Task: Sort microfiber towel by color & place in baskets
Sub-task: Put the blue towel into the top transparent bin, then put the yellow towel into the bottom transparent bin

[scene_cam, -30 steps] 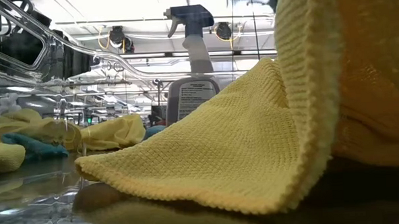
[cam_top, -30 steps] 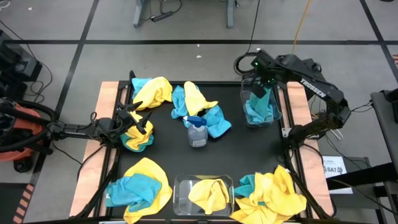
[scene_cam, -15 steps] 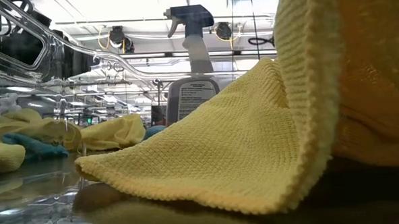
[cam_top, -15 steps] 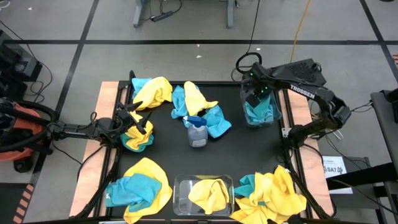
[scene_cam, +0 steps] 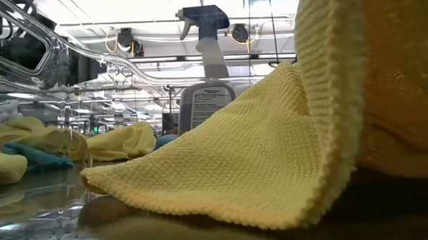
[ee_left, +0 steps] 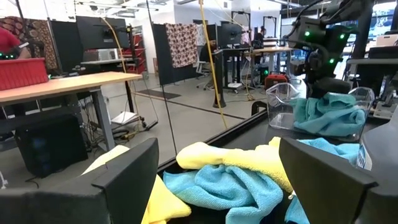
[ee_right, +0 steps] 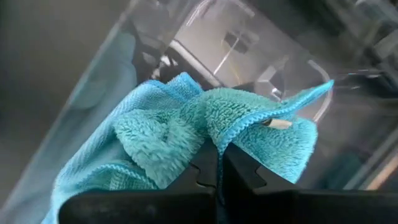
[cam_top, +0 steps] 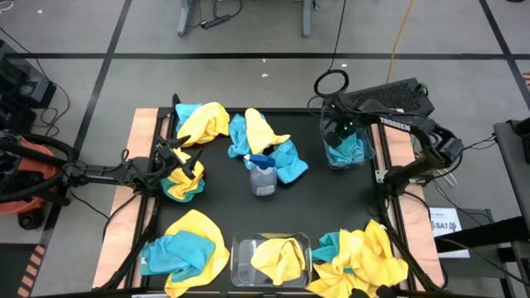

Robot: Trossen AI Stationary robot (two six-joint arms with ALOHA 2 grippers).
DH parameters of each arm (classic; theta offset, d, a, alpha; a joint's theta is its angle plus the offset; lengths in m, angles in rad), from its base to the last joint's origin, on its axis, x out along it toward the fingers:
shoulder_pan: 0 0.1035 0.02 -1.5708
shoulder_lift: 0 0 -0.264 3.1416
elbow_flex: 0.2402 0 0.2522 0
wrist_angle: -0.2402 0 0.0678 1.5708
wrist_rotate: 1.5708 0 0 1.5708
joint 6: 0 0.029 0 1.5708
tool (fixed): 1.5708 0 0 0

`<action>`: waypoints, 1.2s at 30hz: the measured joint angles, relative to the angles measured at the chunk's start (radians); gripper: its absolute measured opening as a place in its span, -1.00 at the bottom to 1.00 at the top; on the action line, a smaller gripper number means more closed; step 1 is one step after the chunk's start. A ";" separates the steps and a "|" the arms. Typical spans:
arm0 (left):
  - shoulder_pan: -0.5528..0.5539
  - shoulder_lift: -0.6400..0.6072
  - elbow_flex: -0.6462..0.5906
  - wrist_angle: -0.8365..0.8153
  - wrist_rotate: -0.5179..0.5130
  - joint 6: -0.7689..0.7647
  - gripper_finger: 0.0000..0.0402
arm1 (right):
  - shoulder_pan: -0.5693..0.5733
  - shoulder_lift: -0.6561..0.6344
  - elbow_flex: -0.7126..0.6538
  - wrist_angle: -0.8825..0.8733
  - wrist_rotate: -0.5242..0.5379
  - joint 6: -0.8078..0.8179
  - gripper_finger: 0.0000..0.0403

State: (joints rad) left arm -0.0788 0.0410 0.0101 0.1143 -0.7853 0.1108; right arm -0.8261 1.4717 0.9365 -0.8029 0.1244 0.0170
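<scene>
I'm looking down on a black table top [cam_top: 331, 199] with wooden side strips, set on a grey taped floor, and the open lab stretches behind it. My right gripper [cam_top: 338, 132] hangs over the clear basket [cam_top: 367, 159] at the table's right edge; its fingers [ee_right: 217, 180] are pressed together, and in the right wrist view a teal towel [ee_right: 186, 130] drapes across them, pinched in the seam, with the basket wall just beyond. More teal cloth [cam_top: 354, 147] lies inside that basket. My left gripper [cam_top: 176, 164] is held high at the left side of the table with its fingers [ee_left: 134, 180] spread wide, above a small yellow and teal bundle [cam_top: 184, 182] without closing on it. Around them, a yellow and teal pair [cam_top: 200, 120] sits at the far left corner, another mixed heap [cam_top: 265, 141] lies mid-table, touching the spray bottle [cam_top: 262, 175]. Near me, a second clear basket [cam_top: 240, 248] holds a yellow towel [cam_top: 277, 258], flanked by a mixed pile [cam_top: 186, 244] on the left and a mostly yellow pile [cam_top: 360, 257] on the right
</scene>
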 joint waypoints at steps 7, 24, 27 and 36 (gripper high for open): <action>0.000 0.000 0.000 0.000 0.000 0.000 0.69 | 0.000 0.099 -0.009 0.021 0.001 0.000 -1.00; 0.000 0.000 0.000 0.000 0.000 -0.001 0.69 | 0.000 0.116 0.022 -0.007 -0.011 -0.003 -0.41; 0.000 0.000 0.000 0.001 0.000 -0.001 0.69 | 0.001 0.061 0.053 -0.068 -0.014 -0.009 -0.29; 0.000 0.000 0.000 0.001 0.000 -0.001 0.69 | 0.019 -0.129 0.144 -0.187 -0.024 -0.013 -0.05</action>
State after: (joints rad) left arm -0.0788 0.0409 0.0101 0.1157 -0.7855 0.1097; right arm -0.8075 1.3424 1.0807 -0.9900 0.1008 0.0036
